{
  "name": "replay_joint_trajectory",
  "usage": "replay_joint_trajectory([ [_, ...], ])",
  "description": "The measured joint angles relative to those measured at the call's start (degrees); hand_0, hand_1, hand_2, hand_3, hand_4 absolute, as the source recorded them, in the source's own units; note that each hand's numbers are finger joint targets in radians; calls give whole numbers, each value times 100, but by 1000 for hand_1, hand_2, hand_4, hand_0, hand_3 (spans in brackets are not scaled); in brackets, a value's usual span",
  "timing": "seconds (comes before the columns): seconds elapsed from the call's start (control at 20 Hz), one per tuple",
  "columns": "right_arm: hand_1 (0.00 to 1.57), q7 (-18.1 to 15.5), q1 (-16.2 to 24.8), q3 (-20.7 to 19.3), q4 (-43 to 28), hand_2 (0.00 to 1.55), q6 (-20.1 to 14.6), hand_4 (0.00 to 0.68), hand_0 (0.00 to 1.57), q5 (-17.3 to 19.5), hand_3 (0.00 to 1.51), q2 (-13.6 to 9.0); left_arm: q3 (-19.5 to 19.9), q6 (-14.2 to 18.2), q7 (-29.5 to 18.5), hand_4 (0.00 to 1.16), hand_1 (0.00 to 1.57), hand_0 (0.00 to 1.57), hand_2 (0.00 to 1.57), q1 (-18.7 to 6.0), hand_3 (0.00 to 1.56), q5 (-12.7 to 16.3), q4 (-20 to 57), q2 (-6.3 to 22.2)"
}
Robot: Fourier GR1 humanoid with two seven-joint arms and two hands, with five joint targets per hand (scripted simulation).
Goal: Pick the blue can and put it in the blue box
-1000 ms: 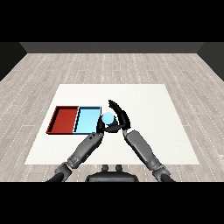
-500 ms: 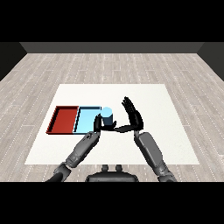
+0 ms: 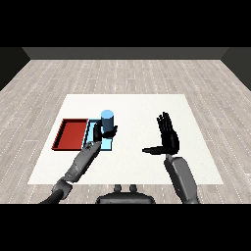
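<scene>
The blue can [image 3: 107, 120] stands upright above the right part of the light blue tray [image 3: 92, 143]. My left hand [image 3: 102, 132] is curled round the can's lower half, hiding part of the tray. I cannot tell whether the can rests on the tray or hangs just over it. My right hand [image 3: 168, 137] is well to the right, over bare table, open with straight fingers and the thumb stuck out to the left, holding nothing.
The red tray [image 3: 70, 134] lies directly left of the light blue one, touching it. The white table [image 3: 137, 108] stretches to the right and behind the trays, on a grey wood-plank floor.
My left hand has carried the can left, over the blue tray. My right hand has let go of the can and swung away to the right, opening.
</scene>
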Motion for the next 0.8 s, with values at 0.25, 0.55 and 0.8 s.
replay_joint_trajectory([
  [0.25,0,-115,72,-303,66,0,93,0,0,-124,0,-59,338,-163,421,1075,1571,1571,1553,-281,1474,-74,827,530],
  [0.55,0,-168,-35,-530,341,0,236,0,0,-317,0,13,557,-491,574,1047,1571,1571,1569,-873,1486,-285,2361,644],
  [0.8,0,-235,-114,-607,643,0,275,0,0,-366,0,130,582,-501,757,981,1571,1571,1570,-1362,1465,-530,3560,406],
])
